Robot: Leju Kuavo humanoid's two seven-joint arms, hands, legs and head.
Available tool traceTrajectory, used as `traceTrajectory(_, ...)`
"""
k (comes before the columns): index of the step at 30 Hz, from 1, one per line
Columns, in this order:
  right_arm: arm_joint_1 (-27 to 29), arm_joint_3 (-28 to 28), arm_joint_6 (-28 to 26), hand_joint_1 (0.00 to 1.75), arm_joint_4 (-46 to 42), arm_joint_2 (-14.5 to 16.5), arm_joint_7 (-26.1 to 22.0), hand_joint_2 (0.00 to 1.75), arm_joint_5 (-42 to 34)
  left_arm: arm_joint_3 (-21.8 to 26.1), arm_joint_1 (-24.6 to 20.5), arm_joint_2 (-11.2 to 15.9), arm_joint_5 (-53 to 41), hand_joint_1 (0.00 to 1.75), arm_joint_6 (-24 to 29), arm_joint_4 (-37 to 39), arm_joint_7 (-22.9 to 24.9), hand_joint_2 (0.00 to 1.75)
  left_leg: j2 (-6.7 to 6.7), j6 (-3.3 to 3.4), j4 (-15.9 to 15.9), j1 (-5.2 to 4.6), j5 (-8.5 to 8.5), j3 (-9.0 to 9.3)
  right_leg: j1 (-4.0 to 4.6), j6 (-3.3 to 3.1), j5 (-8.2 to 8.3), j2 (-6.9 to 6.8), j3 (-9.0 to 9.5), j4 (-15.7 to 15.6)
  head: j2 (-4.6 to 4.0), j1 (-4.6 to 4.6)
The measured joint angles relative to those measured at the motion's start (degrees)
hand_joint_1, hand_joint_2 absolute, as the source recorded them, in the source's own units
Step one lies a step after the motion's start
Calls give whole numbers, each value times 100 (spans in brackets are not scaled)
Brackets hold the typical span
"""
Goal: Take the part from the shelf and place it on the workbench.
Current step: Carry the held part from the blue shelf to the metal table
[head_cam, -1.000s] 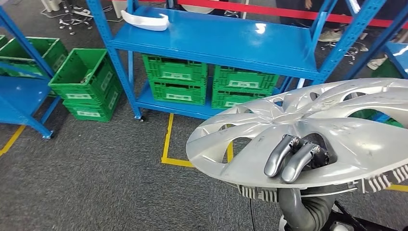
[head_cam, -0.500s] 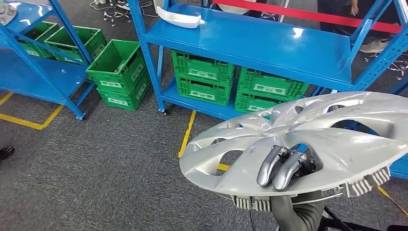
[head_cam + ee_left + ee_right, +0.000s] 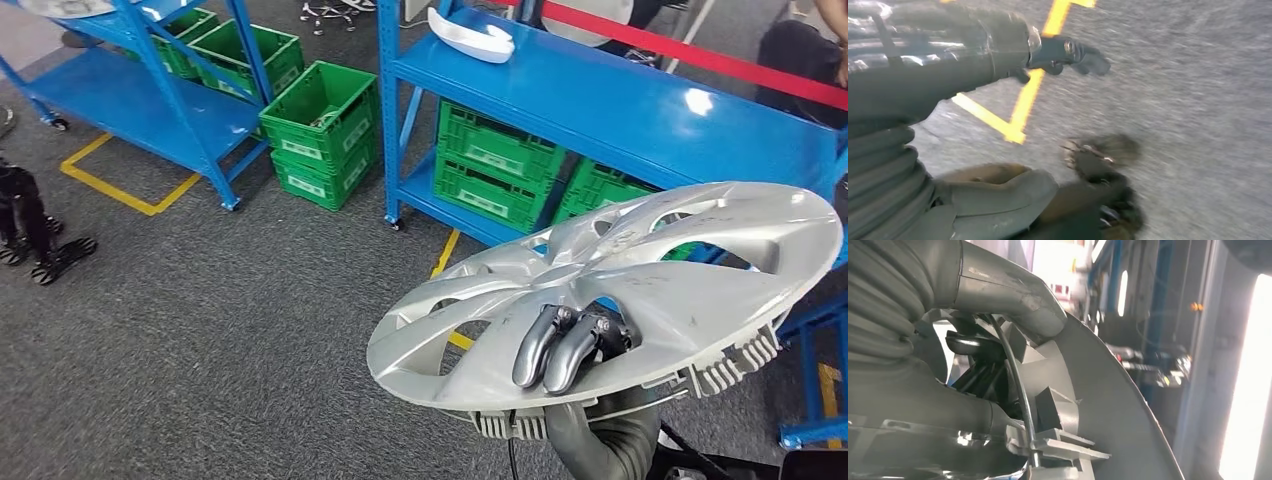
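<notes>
The part is a large silver hubcap (image 3: 690,285), held roughly level in front of me at the lower right of the head view. My right hand (image 3: 556,348) grips it from below, with the fingers curled up through one opening and over a spoke. The right wrist view looks along the hubcap's ribbed underside (image 3: 1108,410), with the clips and wire ring close to the hand. My left hand (image 3: 1048,200) hangs over the grey carpet and holds nothing. It is blurred, and its thumb sits apart from the dark fingers.
A blue shelf (image 3: 640,110) stands ahead with a white part (image 3: 470,35) on its top board and green crates (image 3: 495,165) beneath. More green crates (image 3: 320,130) and a second blue shelf (image 3: 130,95) are at left. Yellow floor tape (image 3: 120,190) and a dark object (image 3: 40,240) lie on the carpet.
The whole view has swung left, so shelves and crates have slid right in the picture. The hubcap stays in my right hand's grip, tilted slightly more.
</notes>
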Motion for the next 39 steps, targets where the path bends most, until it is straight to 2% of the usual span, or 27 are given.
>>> traceTrajectory(1, -40, 27, 31, 175, 38, 1, 22, 175, -31, 0, 0, -9, 10, 0, 8, 0, -229, 175, -77, 9, 2, -11, 6, -6, 3, -6, -74, 25, -136, 276, 0, 28)
traceTrajectory(2, -88, 55, 72, 175, 80, 2, 31, 175, -49, 0, 3, -11, 20, 0, 10, 0, -448, 175, -154, 14, 5, -21, 11, -7, 4, -20, -27, 40, -186, 352, 0, 51)
traceTrajectory(3, -151, 81, 115, 175, 117, 6, 43, 175, -54, 0, 2, -9, 33, 0, 10, 0, -624, 175, -229, 16, 8, -29, 13, -1, 4, -42, 142, 59, -123, 183, 0, 69)
traceTrajectory(4, -236, 107, 162, 175, 154, 17, 69, 175, -53, 0, -6, -4, 47, 0, 10, 0, -744, 175, -302, 13, 11, -36, 15, 10, 4, -68, 393, 113, 28, -181, 0, 86)
traceTrajectory(6, -421, 170, 236, 175, 223, 48, 127, 175, -51, 0, -44, 0, 75, 0, 8, 0, -835, 175, -428, -12, 21, -48, 27, 3, -6, -137, 759, 347, 362, -942, 0, 92)
traceTrajectory(8, -540, 227, 266, 175, 290, 87, 158, 175, -51, 0, -83, 0, 88, 0, 4, 0, -843, 175, -534, -73, 29, -36, 63, -58, -3, -182, 822, 464, 488, -1256, 0, 84)
traceTrajectory(10, -618, 267, 273, 175, 353, 125, 179, 175, -52, 0, -86, 7, 100, 0, 2, 0, -841, 175, -596, -137, 34, -15, 88, -113, 0, -215, 841, 343, 493, -1321, 0, 82)
traceTrajectory(12, -688, 314, 280, 175, 412, 165, 196, 175, -51, 0, -80, 19, 140, 0, -2, 0, -794, 175, -318, -195, 204, -30, -38, -209, -12, -271, 879, 201, 522, -1389, 0, 41)
traceTrajectory(14, -734, 360, 285, 175, 464, 210, 201, 175, -34, 0, -83, 19, 219, 0, -47, 0, -636, 175, 7, -257, 783, -17, -365, -492, -8, -305, 894, 45, 542, -1421, 0, -32)
traceTrajectory(16, -750, 392, 268, 175, 517, 258, 192, 175, -25, 0, -62, -4, 289, 0, -112, 1, -313, 175, 29, -313, 1450, 39, -621, -824, 1, -311, 883, -123, 542, -1414, 0, -88)
traceTrajectory(17, -749, 402, 252, 175, 545, 284, 179, 175, -33, 0, -36, -21, 307, 0, -132, 2, -97, 175, 25, -335, 1568, 60, -613, -882, 2, -305, 871, -206, 544, -1407, 0, -106)
traceTrajectory(18, -747, 411, 238, 175, 571, 309, 158, 175, -44, 0, -7, -34, 309, 0, -143, 5, 111, 175, 42, -350, 1463, 76, -503, -825, 2, -292, 858, -283, 548, -1399, 0, -122)
traceTrajectory(19, -743, 419, 227, 175, 597, 332, 133, 175, -53, 0, 17, -43, 301, 0, -147, 8, 288, 175, 104, -357, 1150, 85, -319, -655, 1, -273, 839, -355, 557, -1388, 0, -137)
traceTrajectory(20, -740, 425, 222, 175, 621, 349, 109, 175, -55, 0, 31, -48, 286, 0, -150, 10, 418, 175, 261, -357, 750, 79, -162, -445, 5, -248, 816, -421, 568, -1375, 0, -150)
traceTrajectory(22, -733, 440, 216, 175, 665, 368, 79, 175, -53, 0, 33, -47, 256, 0, -150, 11, 540, 175, 513, -293, 189, 38, 10, -150, 33, -189, 769, -532, 584, -1348, 0, -159)
traceTrajectory(23, -731, 449, 215, 175, 685, 376, 72, 175, -53, 0, 34, -46, 250, 0, -149, 11, 569, 175, 568, -253, 101, 13, 8, -116, 46, -164, 754, -579, 591, -1344, 0, -155)
traceTrajectory(25, -729, 467, 216, 175, 727, 396, 63, 175, -52, 0, 41, -41, 248, 0, -140, 11, 574, 175, 438, -172, 91, -4, 23, -133, 49, -115, 736, -674, 610, -1357, 0, -145)
traceTrajectory(26, -733, 474, 220, 175, 751, 409, 60, 175, -53, 0, 45, -36, 249, 0, -136, 11, 535, 175, 363, -141, 78, 3, 35, -134, 35, -85, 695, -633, 612, -1335, -1, -135)
traceTrajectory(28, -735, 491, 236, 175, 795, 434, 50, 175, -44, 0, 33, -19, 249, 0, -134, 14, 371, 175, 206, -76, 54, 24, 61, -123, 4, -41, 455, -362, 490, -1017, -1, -107)
traceTrajectory(30, -732, 513, 245, 175, 844, 449, 42, 175, 4, 0, 9, -5, 249, 0, -135, 16, 174, 175, 41, -30, 52, 16, 71, -125, -8, -34, 76, -55, 150, -253, 0, -55)
traceTrajectory(31, -733, 526, 242, 175, 874, 452, 42, 175, 47, 0, 3, -1, 249, 0, -139, 17, 111, 175, -49, -16, 53, 4, 73, -122, -6, -39, -47, 3, -25, 105, 0, -27)
traceTrajectory(32, -734, 539, 238, 175, 903, 455, 42, 175, 96, 0, 3, 2, 247, 0, -146, 19, 74, 175, -141, -9, 54, -9, 75, -118, -3, -49, -67, 29, -140, 310, 0, -4)
traceTrajectory(33, -737, 552, 232, 175, 932, 458, 43, 175, 143, 0, 7, 2, 239, 0, -155, 22, 69, 175, -232, -6, 55, -20, 77, -111, 0, -67, 33, 45, -159, 292, 0, 13)
traceTrajectory(34, -742, 567, 226, 175, 957, 461, 44, 175, 183, 0, 11, 1, 227, 0, -163, 25, 87, 175, -323, -4, 56, -30, 79, -99, 3, -94, 237, 80, -75, 52, 0, 26)
traceTrajectory(36, -747, 597, 215, 175, 1001, 469, 46, 175, 229, 0, 10, -19, 203, 0, -169, 29, 157, 175, -494, -11, 62, -45, 84, -89, -2, -165, 678, 313, 222, -702, 0, 44)
traceTrajectory(38, -744, 623, 200, 175, 1034, 481, 59, 175, 242, 0, 3, -46, 197, 0, -169, 31, 222, 175, -636, -51, 69, -41, 107, -125, -7, -208, 843, 507, 420, -1187, 0, 43)
traceTrajectory(39, -743, 633, 192, 175, 1047, 485, 69, 175, 243, 0, 5, -56, 197, 0, -170, 31, 238, 175, -699, -83, 67, -31, 127, -151, -2, -216, 828, 508, 444, -1244, 0, 36)
